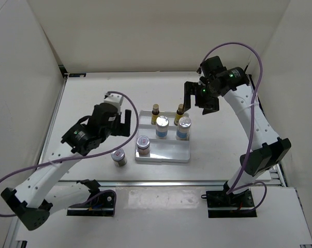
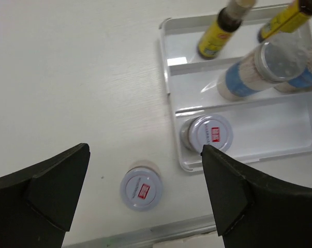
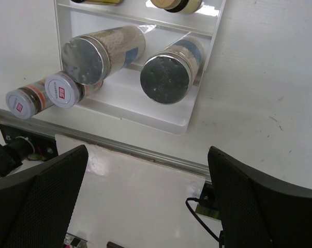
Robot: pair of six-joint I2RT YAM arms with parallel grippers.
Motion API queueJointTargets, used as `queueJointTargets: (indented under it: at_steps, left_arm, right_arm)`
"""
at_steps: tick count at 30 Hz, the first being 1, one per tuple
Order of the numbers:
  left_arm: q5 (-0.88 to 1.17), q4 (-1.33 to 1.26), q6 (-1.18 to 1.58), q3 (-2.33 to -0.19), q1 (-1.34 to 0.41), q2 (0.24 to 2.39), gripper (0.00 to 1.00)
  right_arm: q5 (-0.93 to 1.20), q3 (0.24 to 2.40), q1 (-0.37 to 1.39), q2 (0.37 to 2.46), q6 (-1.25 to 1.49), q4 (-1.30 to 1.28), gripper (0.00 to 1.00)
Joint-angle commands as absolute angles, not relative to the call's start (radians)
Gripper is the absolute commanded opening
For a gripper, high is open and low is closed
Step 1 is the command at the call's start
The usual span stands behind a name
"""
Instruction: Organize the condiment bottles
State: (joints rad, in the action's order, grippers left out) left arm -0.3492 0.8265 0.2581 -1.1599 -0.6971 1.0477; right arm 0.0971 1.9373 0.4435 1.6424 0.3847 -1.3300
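The left hand (image 2: 144, 155) was spread wide and held nothing. One jar (image 2: 141, 188) stood upright on the desk (image 2: 68, 77), below the hand and between its fingers, touching neither. A second jar (image 2: 211, 133) stood in the front row of the tray (image 2: 280, 139), close to the right finger of that hand. Beyond that finger, two blue bottles (image 2: 264, 70) (image 2: 306, 77) occupied the middle row and two yellow bottles (image 2: 218, 36) (image 2: 287, 18) the back row.

The right hand (image 3: 147, 151) was also spread and empty. It was raised above the desk, and the blue bottles stood ahead of its fingers.
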Motion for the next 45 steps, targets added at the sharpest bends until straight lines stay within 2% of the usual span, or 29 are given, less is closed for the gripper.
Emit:
queueJointTargets:
  at_steps: [1, 8, 24, 33, 38, 39, 42, 43, 44, 45]
  left_arm:
    - [-0.465, 0.998, 0.382, -1.141, -0.661, 1.029, 1.00]
    - [-0.407, 1.058, 0.474, -1.057, -0.652, 1.006, 1.00]
    - [-0.184, 1.039, 0.471, -1.058, -0.565, 1.308, 1.00]
    - [-0.091, 0.996, 0.472, -1.000, -0.545, 1.319, 0.97]
    - [-0.080, 0.986, 0.511, -0.956, -0.545, 1.319, 0.85]
    - [-0.080, 0.986, 0.521, -0.944, -0.545, 1.328, 0.76]
    - [-0.080, 0.986, 0.532, -0.933, -0.534, 1.328, 0.61]
    - [-0.080, 0.986, 0.532, -0.933, -0.534, 1.328, 0.49]
    - [-0.089, 0.986, 0.532, -0.951, -0.534, 1.328, 0.41]
    - [-0.089, 0.986, 0.532, -0.965, -0.534, 1.318, 0.25]
  right_arm:
    - [0.132, 1.927, 0.442, 1.609, 0.371, -1.286, 0.99]
    - [0.164, 1.970, 0.442, 1.666, 0.342, -1.285, 0.99]
    - [0.164, 2.051, 0.442, 1.695, 0.304, -1.347, 0.99]
    - [0.155, 2.060, 0.411, 1.713, 0.284, -1.367, 0.99]
    - [0.164, 2.080, 0.402, 1.733, 0.275, -1.385, 0.99]
    - [0.176, 2.080, 0.393, 1.743, 0.275, -1.385, 0.99]
    - [0.198, 2.089, 0.393, 1.743, 0.275, -1.385, 0.99]
    - [0.198, 2.089, 0.384, 1.743, 0.275, -1.385, 0.99]
    - [0.198, 2.080, 0.383, 1.743, 0.275, -1.385, 0.99]
    - [0.198, 2.080, 0.383, 1.743, 0.275, -1.385, 0.99]
